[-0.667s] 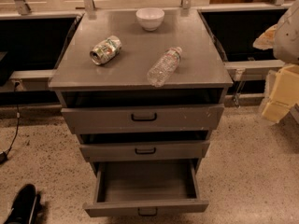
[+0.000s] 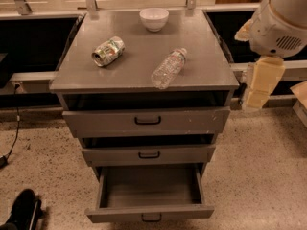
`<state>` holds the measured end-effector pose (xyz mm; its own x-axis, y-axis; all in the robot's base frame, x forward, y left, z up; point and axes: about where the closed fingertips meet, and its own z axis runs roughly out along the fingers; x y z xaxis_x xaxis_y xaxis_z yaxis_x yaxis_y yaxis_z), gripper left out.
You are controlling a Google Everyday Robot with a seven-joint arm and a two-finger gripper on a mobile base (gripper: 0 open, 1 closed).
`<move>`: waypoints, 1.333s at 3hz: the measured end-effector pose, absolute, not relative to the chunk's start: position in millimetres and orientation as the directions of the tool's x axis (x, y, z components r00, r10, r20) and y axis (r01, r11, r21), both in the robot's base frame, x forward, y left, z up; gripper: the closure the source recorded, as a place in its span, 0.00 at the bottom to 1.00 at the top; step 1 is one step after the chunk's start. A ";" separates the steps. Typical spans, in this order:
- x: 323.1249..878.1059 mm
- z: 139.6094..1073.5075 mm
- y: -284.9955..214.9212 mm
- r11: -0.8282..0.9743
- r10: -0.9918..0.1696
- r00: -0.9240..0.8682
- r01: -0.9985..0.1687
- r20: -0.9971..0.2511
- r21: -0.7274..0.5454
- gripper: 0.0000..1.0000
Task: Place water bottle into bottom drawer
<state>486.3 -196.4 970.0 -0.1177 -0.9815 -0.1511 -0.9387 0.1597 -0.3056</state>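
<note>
Cream gripper (image 2: 259,86) beside grey metal desk's (image 2: 139,63) right edge, jaws' spread untellable; clear crinkled plastic water bottle (image 2: 169,68) left of them, open grey bottom drawer (image 2: 149,191) lower-left

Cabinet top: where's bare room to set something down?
Front-left corner by the can; right strip between water bottle and edge, nearest the gripper hanging right of the cabinet; bottom drawer, open and bare. Also between can and bottle.

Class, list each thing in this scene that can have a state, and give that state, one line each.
Water bottle: capped, lying on its side on the cabinet top.
Can: crushed, on its side.
Bowl: upright.
Bottom drawer: pulled open, empty.
Gripper: right of the cabinet top, apart from the bottle.
</note>
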 end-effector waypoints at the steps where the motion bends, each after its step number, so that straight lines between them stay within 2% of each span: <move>1: 526.7 968.4 -162.3 -0.070 -0.996 0.088 -0.901 -0.024 -0.428 0.00; 2: 570.6 975.1 -162.8 -0.207 -0.972 0.236 -0.802 0.022 -0.561 0.00; 3: 575.8 982.2 -168.0 -0.269 -0.955 0.288 -0.758 0.065 -0.594 0.00; 4: 587.2 967.0 -144.9 -0.391 -0.910 0.403 -0.755 0.097 -0.526 0.00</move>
<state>587.2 -144.9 967.0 0.4035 -0.9098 0.0970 -0.7552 -0.3910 -0.5261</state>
